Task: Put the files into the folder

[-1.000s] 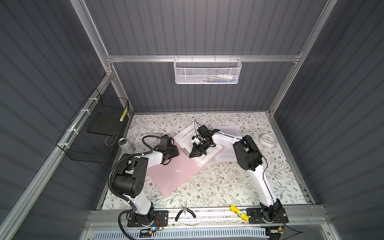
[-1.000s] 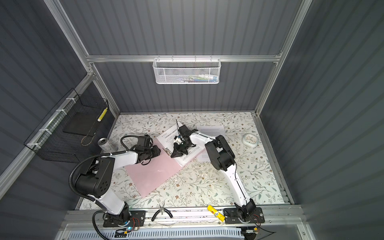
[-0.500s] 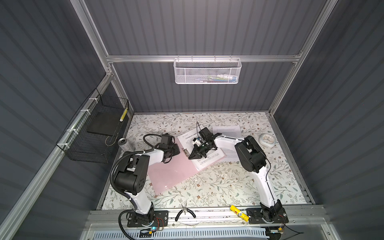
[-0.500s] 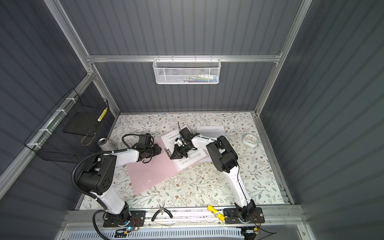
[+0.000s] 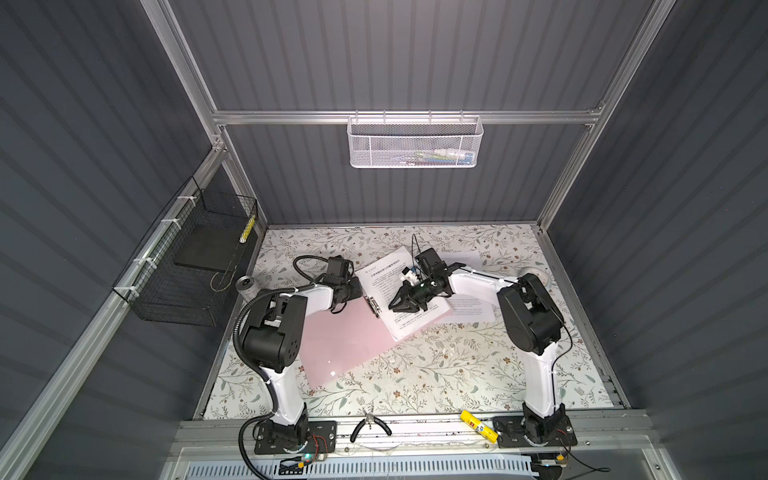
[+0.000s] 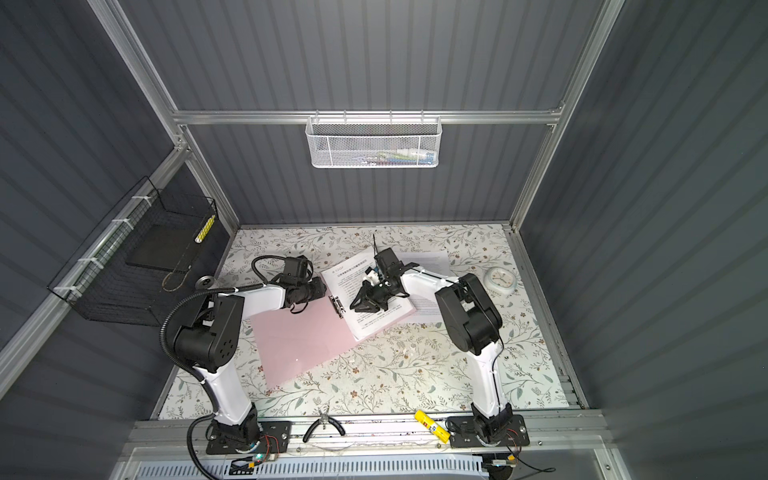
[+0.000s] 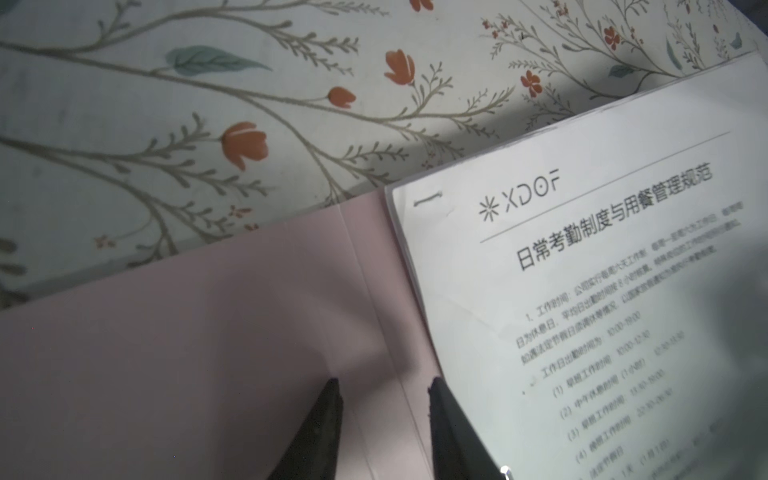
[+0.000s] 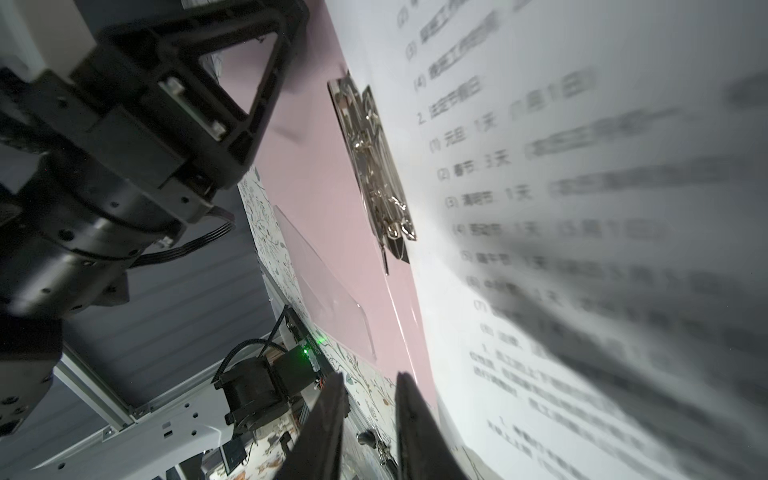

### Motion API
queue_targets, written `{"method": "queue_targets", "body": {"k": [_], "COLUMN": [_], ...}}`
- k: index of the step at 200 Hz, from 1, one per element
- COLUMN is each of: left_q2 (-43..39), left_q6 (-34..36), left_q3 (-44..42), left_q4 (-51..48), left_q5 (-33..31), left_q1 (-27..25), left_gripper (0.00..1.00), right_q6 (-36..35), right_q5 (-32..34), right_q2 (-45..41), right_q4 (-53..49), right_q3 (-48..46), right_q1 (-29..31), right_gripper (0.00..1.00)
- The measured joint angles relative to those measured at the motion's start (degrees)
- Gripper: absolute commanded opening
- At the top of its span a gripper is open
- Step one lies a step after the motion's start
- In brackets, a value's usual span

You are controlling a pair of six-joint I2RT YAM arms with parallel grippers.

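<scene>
Top views, starting at your edge: pliers (image 5: 371, 428) and a yellow tube (image 5: 478, 425) lie on the front rail. Beyond them the folder (image 5: 345, 345) lies open on the floral desk (image 5: 436, 374). The files (image 5: 411, 326) sit as a stack on its right half, just beside the metal clip (image 5: 374, 305) at the spine. Right jaws are low over that stack, slightly parted — nothing between them. Left jaws stand apart over bare pink near the spine, gripping nothing. Farther back, loose sheets (image 5: 469, 309) lie right of the stack.
</scene>
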Motion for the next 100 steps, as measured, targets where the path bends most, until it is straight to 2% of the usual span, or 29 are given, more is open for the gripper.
{"method": "queue_targets", "body": {"k": [60,100], "left_q2": [9.1,13.8], "left_q6": [2.0,3.1], "left_q3": [12.5,19.5], "left_q4": [-1.5,-2.8], "left_q5": [1.5,2.7], "left_q1": [0.0,0.1], "left_gripper": [0.39,0.39], "right_q6": [-2.9,-4.8], "right_q5": [8.0,11.7], "right_q2": [-9.6,-10.7], "right_q4": [-3.2,-6.2], "right_q3": [-4.9,-5.9], "right_q1": [-12.0,-14.6], "right_gripper": [0.31,0.34]}}
